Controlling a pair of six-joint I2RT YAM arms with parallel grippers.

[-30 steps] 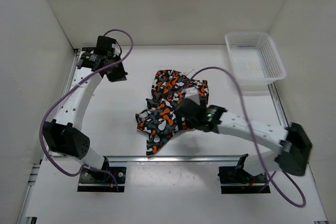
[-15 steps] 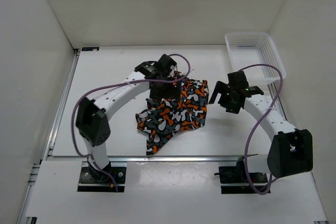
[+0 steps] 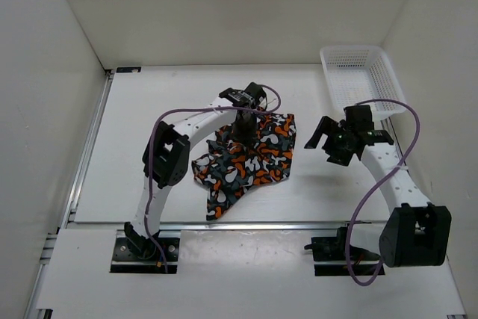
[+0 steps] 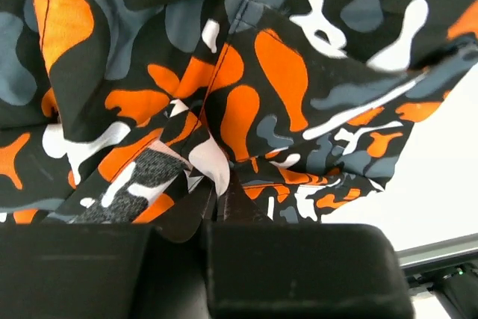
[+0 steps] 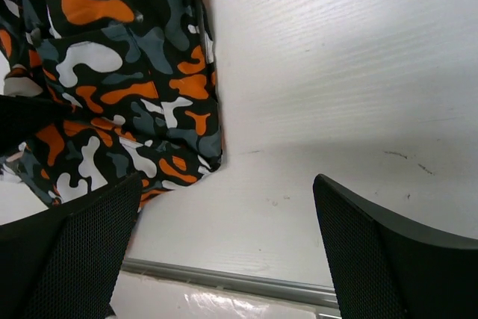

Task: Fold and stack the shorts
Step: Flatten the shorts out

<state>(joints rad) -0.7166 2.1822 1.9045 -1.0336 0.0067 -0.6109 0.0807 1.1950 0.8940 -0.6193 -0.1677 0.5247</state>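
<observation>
White table (image 3: 149,147). Left gripper (image 3: 240,131), lately far left of the shorts (image 3: 254,163), now pinches them near the middle; right gripper (image 3: 323,140) backed off right, spread wide. Next fold likely starting.

Top camera overhead, looks down; wrist cameras close, downward; all share shorts (image 3: 261,166).

Bare bench (image 3: 131,125) lies open left of the shorts (image 3: 254,162); the white basket (image 3: 362,87) stands in the far right corner
</observation>
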